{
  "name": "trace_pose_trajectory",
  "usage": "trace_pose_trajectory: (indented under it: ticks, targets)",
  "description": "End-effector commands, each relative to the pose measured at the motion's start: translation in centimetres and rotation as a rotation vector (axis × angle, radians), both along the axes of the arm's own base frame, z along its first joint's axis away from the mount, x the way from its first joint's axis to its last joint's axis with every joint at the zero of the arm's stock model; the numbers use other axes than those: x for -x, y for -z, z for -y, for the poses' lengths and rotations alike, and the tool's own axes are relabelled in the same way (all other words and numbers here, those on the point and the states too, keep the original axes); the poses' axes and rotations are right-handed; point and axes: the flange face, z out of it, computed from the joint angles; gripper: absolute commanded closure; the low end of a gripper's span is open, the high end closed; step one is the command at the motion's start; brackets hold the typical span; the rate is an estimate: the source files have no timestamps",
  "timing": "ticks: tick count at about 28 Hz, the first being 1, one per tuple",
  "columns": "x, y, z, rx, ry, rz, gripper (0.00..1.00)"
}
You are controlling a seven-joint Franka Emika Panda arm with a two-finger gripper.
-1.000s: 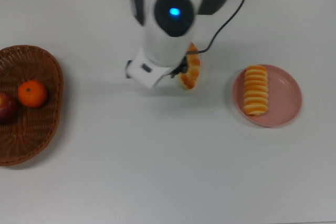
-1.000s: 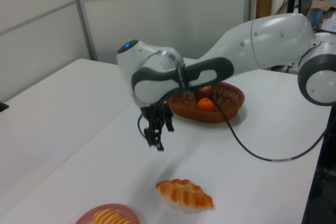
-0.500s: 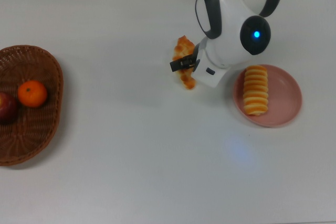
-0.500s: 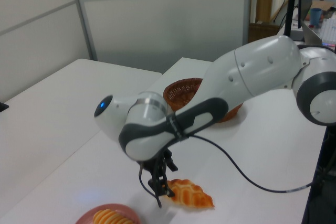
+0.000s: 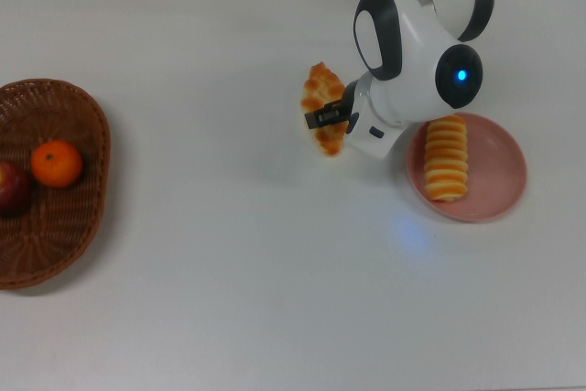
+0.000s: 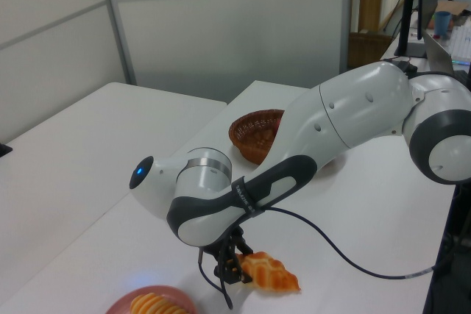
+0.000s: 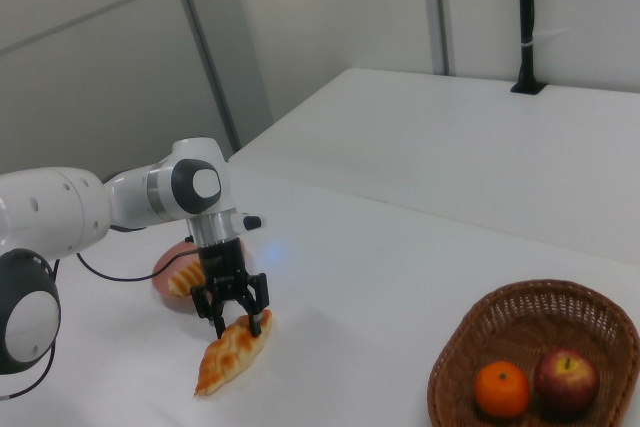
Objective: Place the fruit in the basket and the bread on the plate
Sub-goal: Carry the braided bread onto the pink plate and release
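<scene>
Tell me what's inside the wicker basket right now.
The basket holds the mandarin and the apple, side by side. In the left view the arm covers most of the basket, so its contents are hidden there.

The light is bright, even and diffuse in all three views, as from overhead room lighting, and it flattens the white table (image 5: 229,263) to a near-uniform pale grey. Shadows are faint and soft-edged: a thin one hugs the lower rim of the basket (image 5: 55,267) at the lower left of the top view, and a dim smudge lies under the arm (image 6: 221,211) near the bottom centre of the left view. A blue indicator light (image 5: 461,75) on the arm casts a weak bluish glow (image 5: 410,231) on the table at centre right of the top view. All three views look slightly soft, with fine texture smeared.
</scene>
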Motion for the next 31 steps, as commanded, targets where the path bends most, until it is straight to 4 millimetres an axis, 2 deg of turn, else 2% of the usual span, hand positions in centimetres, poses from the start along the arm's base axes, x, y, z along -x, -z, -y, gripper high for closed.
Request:
trace_pose_trajectory:
  ticks: [1,15,20,22,25,26,30,31]
  targets:
    - [0.3,-0.3,0.3,0.028,-0.009,-0.003,1.0]
    - [0.0,-1.3,0.4,0.024,0.019,0.025,1.0]
    - [-0.9,-4.7,0.2,-0.007,0.033,0.081,1.0]
    - [-1.2,-7.0,0.0,-0.04,0.058,0.119,1.0]
    - [-1.3,-8.4,-0.4,-0.072,0.089,0.147,1.0]
    - [-1.7,-9.9,-0.8,-0.095,0.101,0.177,1.0]
    - [-2.2,-12.3,-2.0,-0.147,0.115,0.225,1.0]
    - [-2.4,-13.4,-2.9,-0.186,0.12,0.266,1.0]
